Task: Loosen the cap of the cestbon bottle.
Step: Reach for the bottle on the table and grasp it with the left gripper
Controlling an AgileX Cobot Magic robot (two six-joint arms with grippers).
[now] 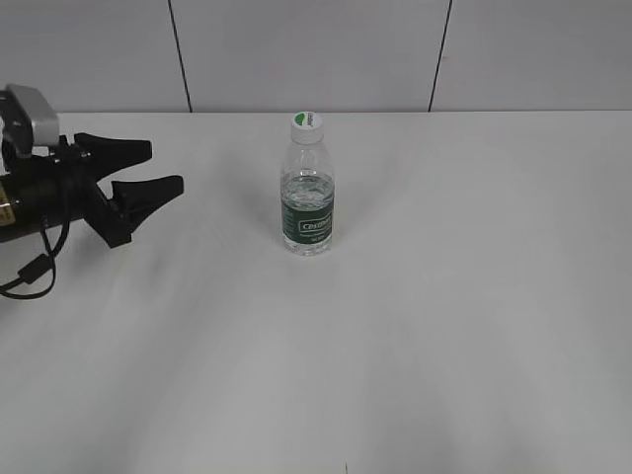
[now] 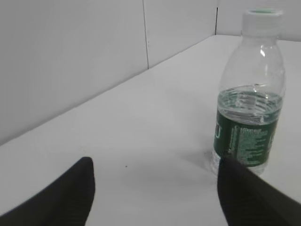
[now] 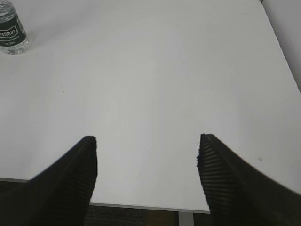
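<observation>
The cestbon bottle (image 1: 308,197) stands upright mid-table, clear with a dark green label, and about half full of water. Its white cap (image 1: 307,123) with a green mark sits on top. My left gripper (image 1: 166,168) is open and empty at the left, apart from the bottle, its fingers pointing toward it. In the left wrist view the bottle (image 2: 249,103) and cap (image 2: 261,21) show beyond the right finger of the open gripper (image 2: 155,169). My right gripper (image 3: 146,146) is open and empty above the table's near edge; the bottle's lower part (image 3: 11,30) shows far off at top left. The right gripper is out of the exterior view.
The white table (image 1: 444,296) ends at a grey panelled wall (image 1: 316,49) behind the bottle. The right wrist view shows the table's front edge (image 3: 141,205) with dark floor below. A black cable (image 1: 30,272) hangs from the left arm.
</observation>
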